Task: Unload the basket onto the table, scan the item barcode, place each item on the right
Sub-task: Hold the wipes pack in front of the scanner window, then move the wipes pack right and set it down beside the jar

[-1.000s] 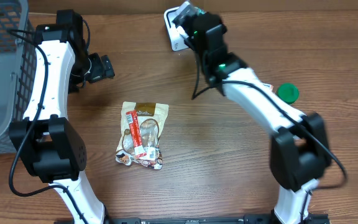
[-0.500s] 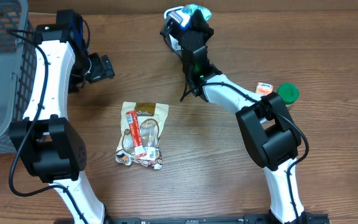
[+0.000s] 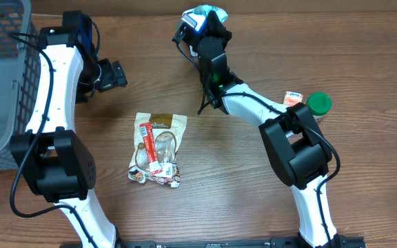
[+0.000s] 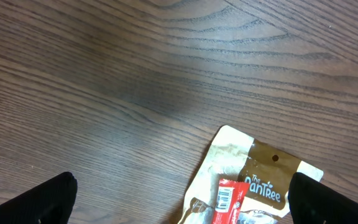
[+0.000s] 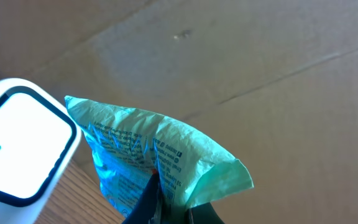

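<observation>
1. The right gripper (image 5: pixel 169 211) is clamped on the teal packet (image 5: pixel 154 155), pinching its lower edge. The packet sits at top centre of the overhead frame, just beside the white scanner (image 5: pixel 17 146).
2. My read of the step: present the barcode to the scanner window. I can't make out the barcode; the visible face shows only small print.
3. To do it well:
   - Turn the coded face square to the window.
   - Hold close without touching, and hold steady.
   - The film is crumpled, so creases or glare could spoil the read; tilt it slightly if nothing registers.
   - Keep the pinch clear of the code.
4. The left gripper (image 3: pixel 114 73) has its jaws wide and holds nothing. It is at upper left of the overhead frame, over bare wood and well apart from the scanner.
5. Containers:
   - The grey wire basket (image 3: pixel 5 31) is at the left edge. Nothing shows in the part in frame; the rest is cut off.
   - The snack pouch (image 3: pixel 158 148) lies left of centre on the table, outside the basket. Small items show through its clear window.
   - The green cap (image 3: pixel 318 103) and the small orange packet (image 3: pixel 293 98) lie loose at right.
</observation>
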You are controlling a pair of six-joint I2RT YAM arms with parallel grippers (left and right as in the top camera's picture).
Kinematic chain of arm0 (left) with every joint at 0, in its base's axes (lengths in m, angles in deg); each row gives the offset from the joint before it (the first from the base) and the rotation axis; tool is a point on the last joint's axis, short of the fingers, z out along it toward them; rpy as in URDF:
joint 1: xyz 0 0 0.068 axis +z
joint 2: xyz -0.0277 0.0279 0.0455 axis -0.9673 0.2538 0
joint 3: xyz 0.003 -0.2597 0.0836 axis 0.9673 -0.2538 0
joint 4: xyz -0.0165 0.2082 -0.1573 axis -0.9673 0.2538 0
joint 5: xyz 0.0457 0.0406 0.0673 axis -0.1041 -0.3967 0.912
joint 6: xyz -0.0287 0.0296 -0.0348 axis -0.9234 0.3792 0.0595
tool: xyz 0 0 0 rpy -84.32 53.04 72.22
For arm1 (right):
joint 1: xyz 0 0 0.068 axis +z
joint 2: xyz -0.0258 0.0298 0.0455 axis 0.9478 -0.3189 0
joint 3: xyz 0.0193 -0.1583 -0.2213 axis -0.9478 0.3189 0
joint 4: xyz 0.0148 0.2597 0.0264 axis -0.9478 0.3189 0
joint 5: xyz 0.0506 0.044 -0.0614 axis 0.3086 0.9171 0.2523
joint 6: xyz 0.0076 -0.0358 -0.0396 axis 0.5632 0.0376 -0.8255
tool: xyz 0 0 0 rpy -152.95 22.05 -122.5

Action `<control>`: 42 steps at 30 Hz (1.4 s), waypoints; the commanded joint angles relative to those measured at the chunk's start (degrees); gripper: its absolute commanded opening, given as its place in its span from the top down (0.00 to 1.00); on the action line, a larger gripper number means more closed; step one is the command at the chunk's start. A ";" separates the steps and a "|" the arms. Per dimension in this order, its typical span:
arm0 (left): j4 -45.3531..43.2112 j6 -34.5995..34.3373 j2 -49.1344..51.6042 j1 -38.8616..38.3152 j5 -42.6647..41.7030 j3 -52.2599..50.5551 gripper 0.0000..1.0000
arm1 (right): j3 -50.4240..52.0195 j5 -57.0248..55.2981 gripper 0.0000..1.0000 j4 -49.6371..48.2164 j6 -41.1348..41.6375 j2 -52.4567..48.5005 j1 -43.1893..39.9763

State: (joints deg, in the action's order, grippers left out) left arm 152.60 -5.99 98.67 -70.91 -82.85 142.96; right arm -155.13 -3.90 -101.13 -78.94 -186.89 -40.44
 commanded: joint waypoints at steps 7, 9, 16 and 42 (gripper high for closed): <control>0.00 1.27 0.13 0.11 0.55 -0.26 0.00 | -1.05 0.52 0.96 0.50 4.17 -2.84 0.26; 0.00 1.27 0.13 0.11 0.55 -0.26 0.00 | -1.05 0.48 0.96 1.14 5.79 -2.84 0.28; 0.00 1.27 0.13 0.11 0.55 -0.26 0.00 | -1.09 -2.95 0.96 3.19 11.32 -2.71 0.52; 0.00 1.27 0.13 0.11 0.55 -0.26 0.00 | -1.01 32.22 0.96 80.78 56.78 28.46 -8.81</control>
State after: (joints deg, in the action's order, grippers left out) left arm 152.60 -5.99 98.67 -70.91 -82.65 142.96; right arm -156.46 12.58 -26.84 -30.51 -157.39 -45.47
